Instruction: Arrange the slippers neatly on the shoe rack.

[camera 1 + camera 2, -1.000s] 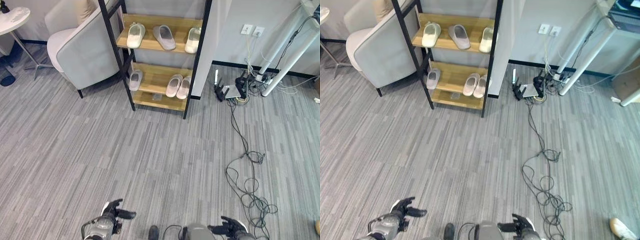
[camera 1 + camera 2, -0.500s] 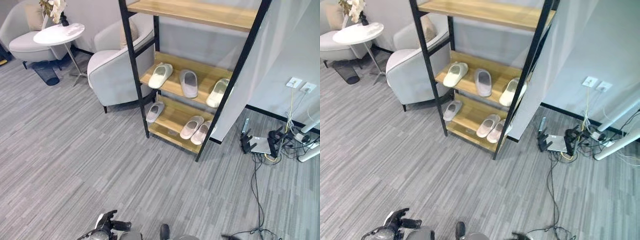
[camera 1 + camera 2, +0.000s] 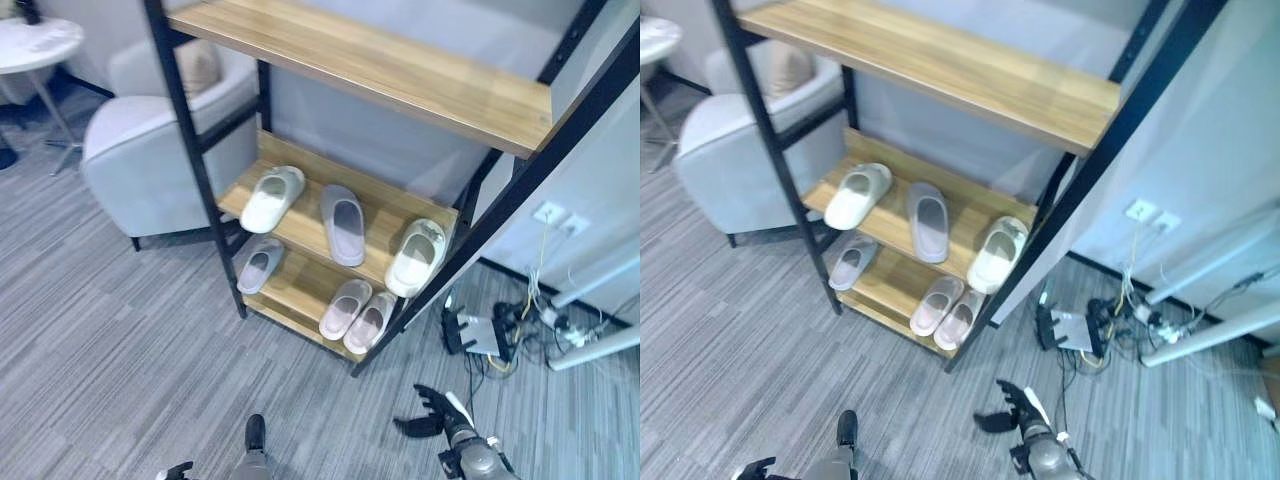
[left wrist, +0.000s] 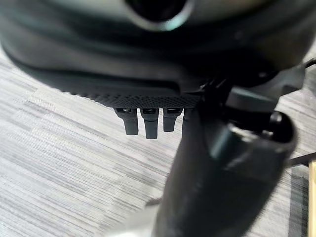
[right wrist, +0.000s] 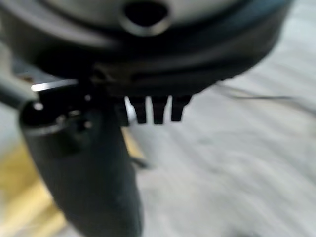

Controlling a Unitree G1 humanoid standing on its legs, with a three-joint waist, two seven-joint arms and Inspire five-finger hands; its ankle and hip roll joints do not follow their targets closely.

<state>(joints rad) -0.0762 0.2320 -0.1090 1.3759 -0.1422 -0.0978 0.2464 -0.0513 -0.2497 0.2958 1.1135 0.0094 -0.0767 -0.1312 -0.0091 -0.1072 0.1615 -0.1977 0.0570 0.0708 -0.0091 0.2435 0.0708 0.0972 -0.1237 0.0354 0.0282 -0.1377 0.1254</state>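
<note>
Nearest, at the lower edge of the left eye view: left hand (image 3: 178,470), only partly seen there; in its own wrist view, fingers (image 4: 149,122) straight and empty over the grey striped carpet (image 3: 90,360). Slightly farther, lower right: right hand (image 3: 430,412), fingers spread and relaxed, thumb apart, holding nothing, poised above the carpet just in front of the shoe rack (image 3: 190,150).

Beyond the hands: black-framed shoe rack with wooden shelves. On the lowest shelf (image 3: 295,290): one grey slipper (image 3: 259,266) at the left end, alone; toward the right end, a pinkish pair (image 3: 358,314) lying side by side and touching. On the middle shelf (image 3: 385,205): a cream slipper (image 3: 271,198) at left, a grey slipper (image 3: 344,223) near the centre, a cream slipper (image 3: 415,257) at right by the slanted post, its toe overhanging the front edge; all three well apart and angled differently. Top shelf (image 3: 380,70) above, bare wood.

Right of the rack, on the floor by the wall: a tangle of cables and small devices (image 3: 490,332), with wall sockets (image 3: 556,217) above. Farthest left: grey armchair (image 3: 150,150) behind the rack, and a round white side table (image 3: 35,45).
</note>
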